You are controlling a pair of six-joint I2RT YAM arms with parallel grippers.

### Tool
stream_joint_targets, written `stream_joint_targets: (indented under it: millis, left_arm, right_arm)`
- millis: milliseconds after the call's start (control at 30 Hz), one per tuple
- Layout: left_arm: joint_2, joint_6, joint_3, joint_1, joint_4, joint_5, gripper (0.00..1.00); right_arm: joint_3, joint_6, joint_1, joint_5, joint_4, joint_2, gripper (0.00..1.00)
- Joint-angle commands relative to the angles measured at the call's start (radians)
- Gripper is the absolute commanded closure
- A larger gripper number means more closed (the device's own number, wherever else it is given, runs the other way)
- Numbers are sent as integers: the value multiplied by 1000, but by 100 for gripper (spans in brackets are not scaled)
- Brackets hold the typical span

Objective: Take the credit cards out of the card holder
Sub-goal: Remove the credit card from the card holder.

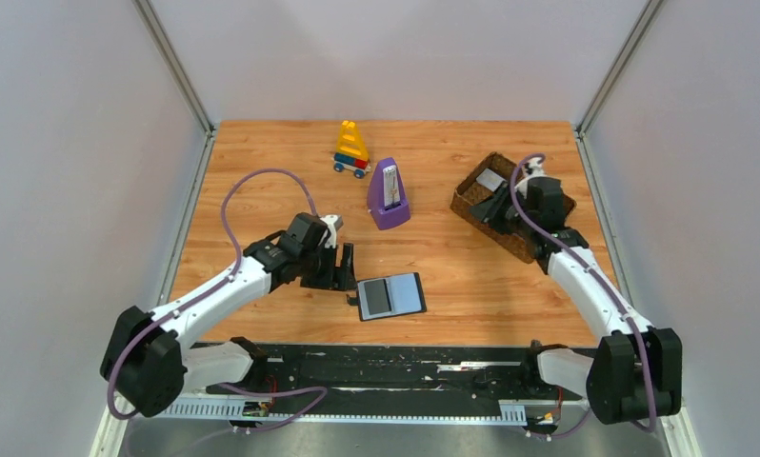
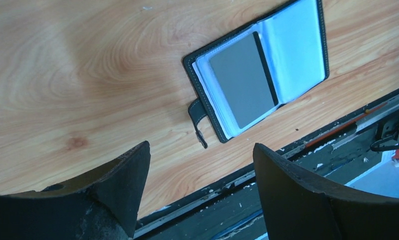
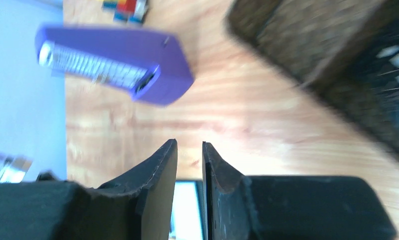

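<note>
Nearest the lens, the left gripper (image 2: 200, 150) stands with jaws spread wide, gripping nothing. Wooden table (image 2: 62, 65) runs on ahead of it and off to one side; on the other side the wood ends at a black rail (image 2: 332, 150). Just beyond the fingertips lies the card holder (image 2: 287, 55) — opened flat, with a black stitched rim and clear sleeves. One leaf is pale blue, the other shows a grey card (image 2: 237, 82) with a dark stripe. Its strap tab (image 2: 197, 115) points back toward the gripper, a detail also visible from above. Only the overhead view places the right gripper (image 1: 500, 211) — over a brown woven tray (image 1: 471, 195), well apart from the holder. Its own blurred view shows fingers a slit apart, nothing between.
</note>
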Motion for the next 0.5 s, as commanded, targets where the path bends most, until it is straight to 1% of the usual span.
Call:
stream_joint_targets:
  millis: [0, 67, 133, 233, 300, 367, 433, 467]
  left_arm:
    - [62, -57, -50, 2, 184, 73, 21]
    - [78, -71, -69, 3, 243, 111, 25]
    - [77, -84, -74, 0, 277, 142, 26]
    - [57, -91, -67, -5, 296, 156, 27]
    - [45, -101, -61, -10, 325, 181, 32]
    - [48, -112, -64, -15, 376, 227, 39]
    - [71, -113, -61, -31, 397, 245, 51]
    - [80, -112, -56, -35, 399, 240, 55]
  right_arm:
    - [-25, -33, 184, -49, -10, 2, 73]
    - [-39, -18, 274, -47, 13, 28, 74]
    - [-54, 9, 347, -57, 55, 64, 74]
    - [-74, 56, 423, -97, 146, 125, 74]
    - [-86, 89, 460, -107, 206, 165, 75]
    - [-96, 103, 492, -113, 250, 196, 75]
    - [-101, 115, 512, -124, 273, 230, 75]
    - [-104, 119, 516, -136, 286, 247, 75]
